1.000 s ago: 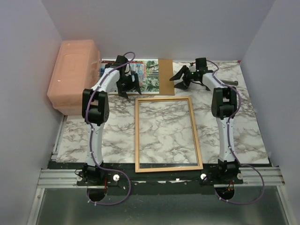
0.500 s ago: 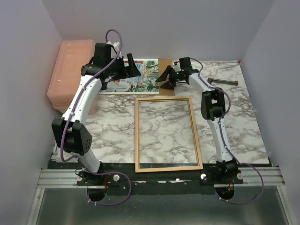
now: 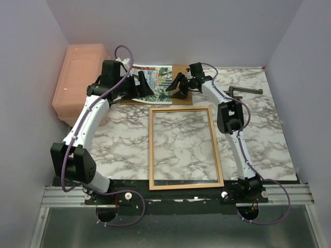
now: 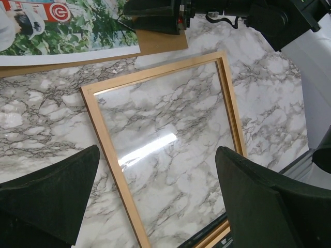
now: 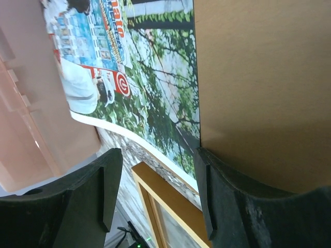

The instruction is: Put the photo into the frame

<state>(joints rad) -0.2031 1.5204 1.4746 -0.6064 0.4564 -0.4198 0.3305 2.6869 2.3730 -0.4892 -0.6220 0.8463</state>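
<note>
Shifted slightly leftward: photo (image 3: pixel 158 77), upper centre, on backing board (image 3: pixel 182 72). Left claw (image 3: pixel 143 85) released, empty. Right claw (image 3: pixel 179 89) parted above photo. Frame (image 3: pixel 150 150) flat on worktop (image 3: pixel 258 134).

The frame (image 3: pixel 150 150) lies flat at the centre of the table (image 3: pixel 271 139), its near end by the arm bases. Just beyond its far end the photo (image 3: pixel 159 82) rests on a backing board (image 3: pixel 180 69). The left gripper (image 3: pixel 142 85) hangs over the photo's left part and the right gripper (image 3: pixel 178 88) over its right edge, with a storage box (image 3: pixel 77 85) at far left and a rod (image 3: pixel 249 91) at far right.
</note>
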